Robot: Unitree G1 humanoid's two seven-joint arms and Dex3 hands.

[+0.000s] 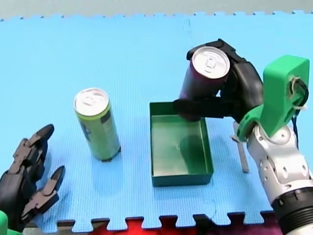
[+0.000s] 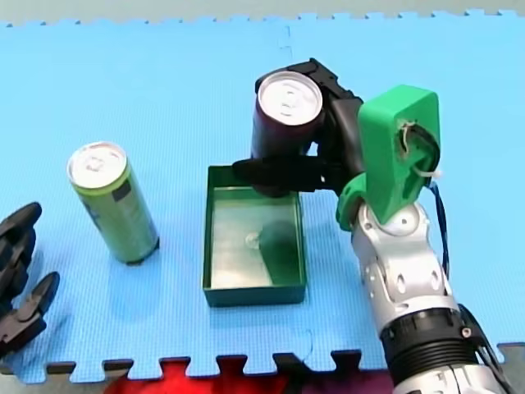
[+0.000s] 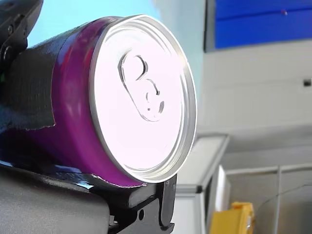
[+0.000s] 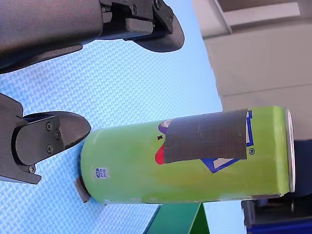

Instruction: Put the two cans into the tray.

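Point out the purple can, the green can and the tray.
purple can [image 1: 210, 62], first head view, on its silver lid; right hand [image 1: 237, 87] grips it.
green can [image 1: 100, 128], first head view, on its side wall.
tray [image 1: 182, 179], first head view, on its front wall.

- A blue foam mat [image 1: 98, 49] of interlocking pieces covers the tabletop, with 1 seam [image 2: 287, 37] running in from its toothed far edge.
- A slim grey strip [image 1: 241, 156] lies flat on the mat toward its right side.
- A red surface [image 1: 146, 227] and a purple one [image 1: 234, 230] show beneath the mat's notched near edge.
- Beyond the mat, the first wrist view takes in a blue panel [image 3: 263, 22] on a pale wall and a yellow object [image 3: 234, 222], too partial to identify.
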